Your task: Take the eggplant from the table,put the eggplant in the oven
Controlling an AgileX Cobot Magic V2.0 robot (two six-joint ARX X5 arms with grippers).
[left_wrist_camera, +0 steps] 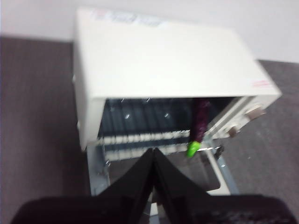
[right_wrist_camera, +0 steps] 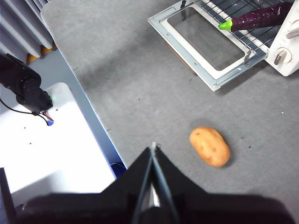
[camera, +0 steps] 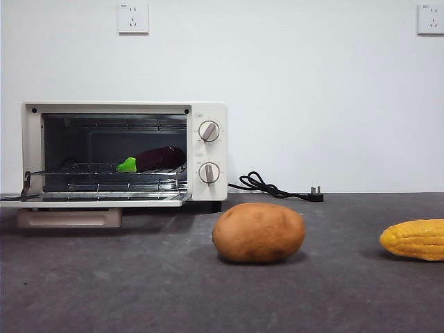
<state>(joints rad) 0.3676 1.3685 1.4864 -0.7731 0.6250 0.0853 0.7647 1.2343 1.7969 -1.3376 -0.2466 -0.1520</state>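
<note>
The dark purple eggplant (camera: 158,159) is seen lengthwise on the cream-white oven (camera: 208,111) rack — the left end effector (left_wrist_camera: 153,151), pressed closed and empty, is nearer.

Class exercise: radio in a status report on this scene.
Left gripper shut, empty, above open oven. Right gripper shut, empty, over table. Eggplant on oven rack. Nothing in the way.

Counted things on a grey table

One oven (camera: 125,154), one eggplant (camera: 156,159), one potato (camera: 258,232), one corn cob (camera: 415,239), two wall sockets (camera: 133,18)
</note>
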